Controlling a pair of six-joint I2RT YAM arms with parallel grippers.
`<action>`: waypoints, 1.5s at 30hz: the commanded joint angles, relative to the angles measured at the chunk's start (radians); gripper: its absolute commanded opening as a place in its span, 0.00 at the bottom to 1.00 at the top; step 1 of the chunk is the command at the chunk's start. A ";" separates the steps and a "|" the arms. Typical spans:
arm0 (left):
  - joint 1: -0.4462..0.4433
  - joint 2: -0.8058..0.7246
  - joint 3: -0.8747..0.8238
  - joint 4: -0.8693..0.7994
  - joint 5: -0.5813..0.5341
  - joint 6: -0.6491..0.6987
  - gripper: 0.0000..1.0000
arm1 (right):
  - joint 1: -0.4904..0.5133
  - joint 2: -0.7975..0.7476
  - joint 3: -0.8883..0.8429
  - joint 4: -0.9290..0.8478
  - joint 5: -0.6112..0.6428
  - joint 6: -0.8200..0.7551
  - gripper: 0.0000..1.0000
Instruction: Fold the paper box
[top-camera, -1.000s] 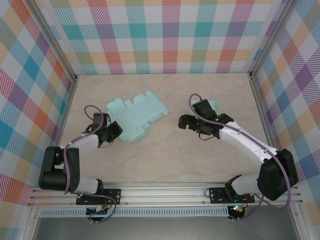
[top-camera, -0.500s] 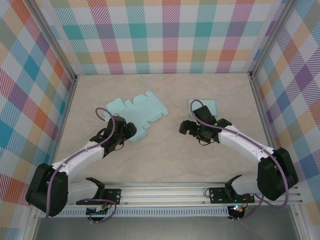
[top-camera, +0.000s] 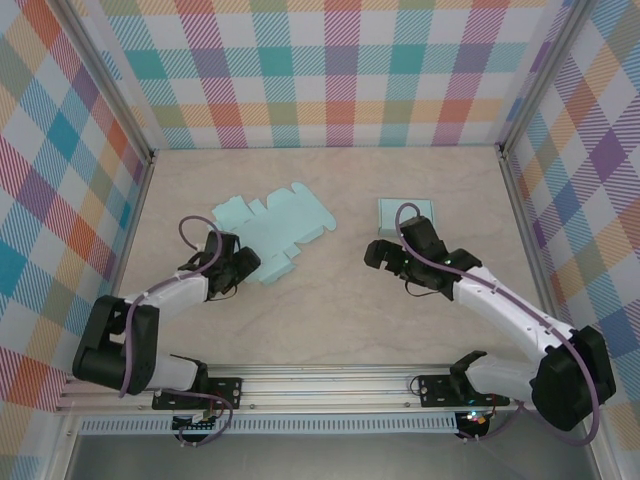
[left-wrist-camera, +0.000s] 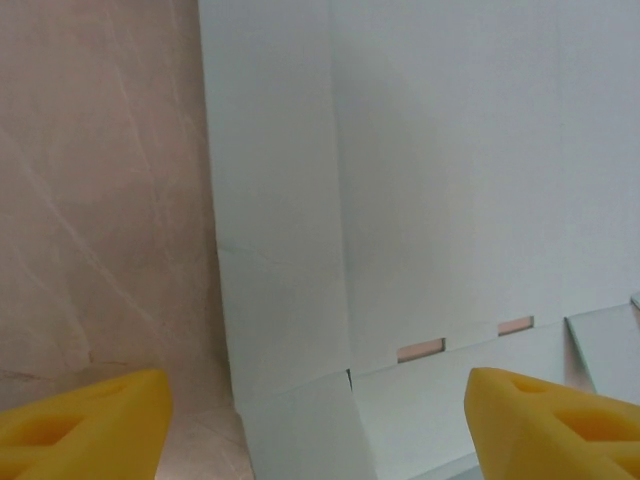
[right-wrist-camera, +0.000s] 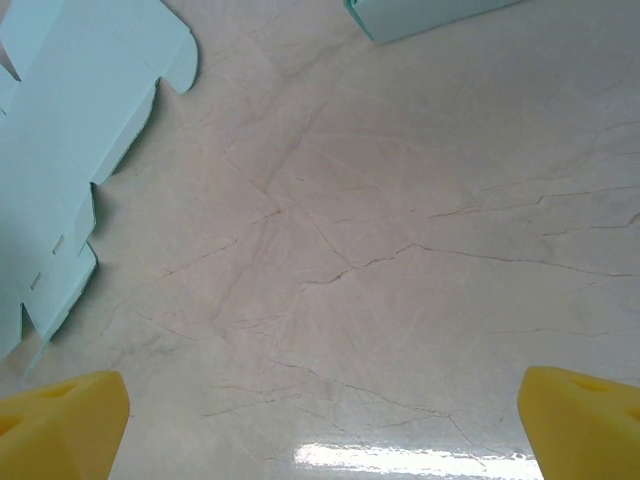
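Flat paper box lies on the far-left half of the table. My left claw stands open at its near edge, holding nothing; my right claw gapes empty near mid-table. Thin, light, springy card, I judge: pinch an edge beside a crease.

Bright, even light; glare on the tabletop.

**Three views, one bench**

The top camera looks steeply down from above the near edge over the whole bench. The left wrist camera peers close onto the flat paper box. The right wrist camera, higher, shares its edge.
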 joint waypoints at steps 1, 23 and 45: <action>0.015 0.055 -0.003 0.086 0.056 -0.034 0.74 | -0.002 -0.019 -0.025 0.003 0.025 0.013 1.00; 0.012 0.162 0.047 0.199 0.096 -0.050 0.02 | -0.002 0.001 -0.048 0.101 -0.019 0.025 1.00; -0.066 0.054 -0.001 0.184 0.186 -0.207 0.64 | -0.002 0.036 -0.043 0.158 -0.057 0.001 1.00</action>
